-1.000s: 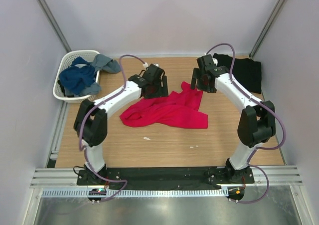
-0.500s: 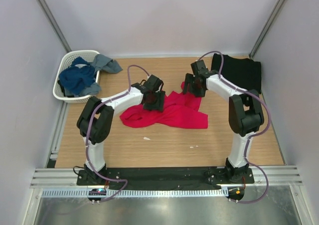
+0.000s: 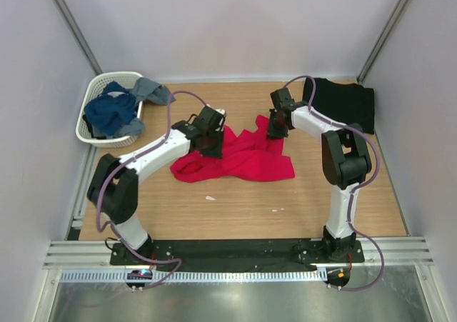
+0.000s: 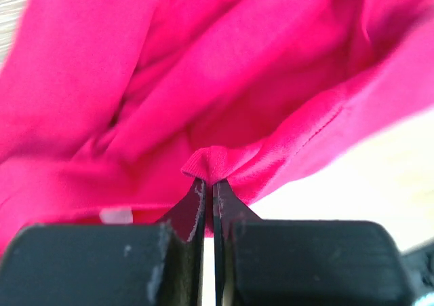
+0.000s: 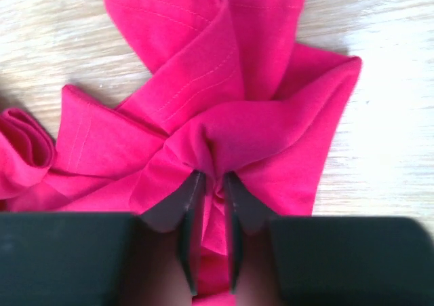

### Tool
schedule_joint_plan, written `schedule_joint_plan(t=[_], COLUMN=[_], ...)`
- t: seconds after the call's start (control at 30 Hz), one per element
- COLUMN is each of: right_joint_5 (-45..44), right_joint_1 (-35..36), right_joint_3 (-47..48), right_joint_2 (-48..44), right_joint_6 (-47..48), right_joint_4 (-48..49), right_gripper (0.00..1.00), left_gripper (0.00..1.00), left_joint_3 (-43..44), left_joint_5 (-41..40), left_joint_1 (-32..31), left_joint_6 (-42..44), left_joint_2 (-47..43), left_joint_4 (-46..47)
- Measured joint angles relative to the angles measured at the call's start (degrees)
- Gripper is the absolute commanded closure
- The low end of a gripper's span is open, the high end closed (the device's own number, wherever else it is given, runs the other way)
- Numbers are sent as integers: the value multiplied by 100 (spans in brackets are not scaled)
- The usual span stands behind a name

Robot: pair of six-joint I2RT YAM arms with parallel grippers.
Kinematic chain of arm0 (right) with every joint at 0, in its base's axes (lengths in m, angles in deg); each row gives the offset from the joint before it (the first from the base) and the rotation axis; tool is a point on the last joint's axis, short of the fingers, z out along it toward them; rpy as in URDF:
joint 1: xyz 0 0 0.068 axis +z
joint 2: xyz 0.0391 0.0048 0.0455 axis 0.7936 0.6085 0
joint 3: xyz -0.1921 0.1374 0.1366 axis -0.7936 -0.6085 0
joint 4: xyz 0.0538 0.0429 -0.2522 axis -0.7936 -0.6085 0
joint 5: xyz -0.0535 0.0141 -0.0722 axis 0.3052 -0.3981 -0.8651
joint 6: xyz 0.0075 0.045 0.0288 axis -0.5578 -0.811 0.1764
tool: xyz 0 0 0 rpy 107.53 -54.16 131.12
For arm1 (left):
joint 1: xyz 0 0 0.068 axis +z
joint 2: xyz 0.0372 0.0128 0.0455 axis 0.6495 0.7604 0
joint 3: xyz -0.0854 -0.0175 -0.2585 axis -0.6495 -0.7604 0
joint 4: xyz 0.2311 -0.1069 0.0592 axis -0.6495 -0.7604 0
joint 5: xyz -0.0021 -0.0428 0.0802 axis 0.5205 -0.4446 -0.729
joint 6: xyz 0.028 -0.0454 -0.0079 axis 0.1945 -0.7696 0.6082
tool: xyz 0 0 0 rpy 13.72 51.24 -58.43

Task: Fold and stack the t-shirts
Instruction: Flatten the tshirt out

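Pinching is the whole story here: the red t-shirt (image 3: 239,154) lies crumpled in the middle of the tabletop (image 3: 235,208), twisted and bunched with no flat face, so I cannot fold it as it lies. I read this step as taking two points along its far edge to lift it or spread it open.

The left jaws are pressed together on a small peak of hem at the shirt's far left part. My left wrist view shows that nub of red cloth nipped right at the tips, a thin bite that I judge is meant to bring up few layers. The right jaws sit at the shirt's far right part, clamped on a thicker gather, with a fold of red cloth filling the narrow gap between them. How many layers are in that gather I cannot tell, since the cloth hides itself there. With the two grips set apart along one edge, I should be able to draw the cloth taut between them.

The black t-shirt (image 3: 343,102) lies at the far right corner, apart from the red one and roughly squared off, so I take it as the base of the stack.

The left arm (image 3: 153,154) and right arm (image 3: 312,121) reach in from the near edge. At the far left, the white basket (image 3: 91,93) holds blue garments (image 3: 111,111), well apart from this work.
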Motion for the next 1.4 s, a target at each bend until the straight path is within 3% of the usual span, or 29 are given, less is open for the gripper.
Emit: schedule_joint_plan(t=[0.17,0.5,0.57,0.63,0.67,0.7,0.8,0.87,1.03,1.23,1.4], right_joint_5=[-260,-673,-750,-894,-966,-1043,-1224,-1292,-1294,-1276,-957], right_joint_1=[4,-13,-48,-120,-186,-249,-433,-505,-501,-490,-483], right_joint_3=[-2,-621,-848,-1049,-1156,-1231,-1368,-1394,-1388,-1255,-1300], right_joint_2=[-9,-824,-1095,-1314,-1425,-1510,-1690,-1735,-1786,-2105,-2704], right_joint_6=[-87,-249,-319,-345,-358,-363,-352,-321,-149,46,144], right_joint_4=[9,-96,-142,-149,-164,-181,-227,-256,-350,-756,-1073], right_gripper=[91,91,91,91,91,90,84,77,51,48,48], left_gripper=[99,94,87,73,63,39,14,9,10,21,27], left_joint_3=[-522,-1886,-2131,-2352,-2422,-2459,-2457,-2315,-1080,385,719], left_joint_5=[57,431,514,560,557,542,315,74,-570,-767,-245], left_joint_1=[-9,-632,-697,-695,-695,-695,-695,-695,-435,-42,-282], left_joint_6=[15,-448,-640,-828,-914,-986,-1193,-1292,-1342,-1268,-839], left_joint_2=[-1434,-3171,-3359,-3554,-3637,-3692,-3705,-3582,-2625,-1067,-264], left_joint_4=[-264,-1134,-1261,-1488,-1624,-1753,-1987,-2105,-2098,-1598,-997])
